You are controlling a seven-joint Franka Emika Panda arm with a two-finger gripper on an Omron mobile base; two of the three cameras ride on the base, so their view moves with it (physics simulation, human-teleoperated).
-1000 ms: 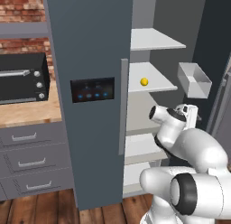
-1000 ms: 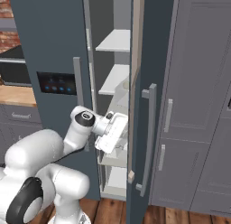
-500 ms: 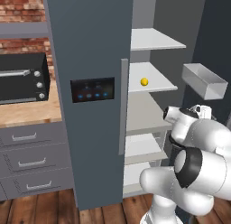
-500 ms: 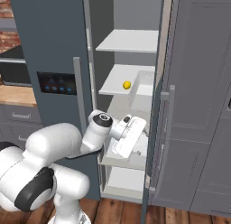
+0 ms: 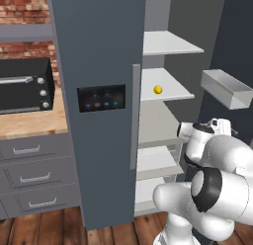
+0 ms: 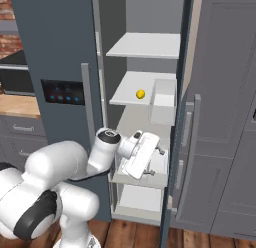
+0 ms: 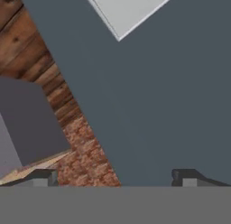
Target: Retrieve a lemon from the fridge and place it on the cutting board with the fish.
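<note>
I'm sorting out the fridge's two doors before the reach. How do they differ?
The left door is shut and carries a black blue-lit panel; the right door stands swung open, showing the shelves and the lemon. The right door holds a grey bin inside; the left shows none. Both are dark slate-grey with long pale handles.

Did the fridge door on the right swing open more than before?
Yes. In the right base view the open door now stands farther right of the lemon's shelf, uncovering the lemon.

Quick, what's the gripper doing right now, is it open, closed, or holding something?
Gripper: open and empty, fingertips wide apart, facing the fridge door; the lemon sits on its shelf.
</note>
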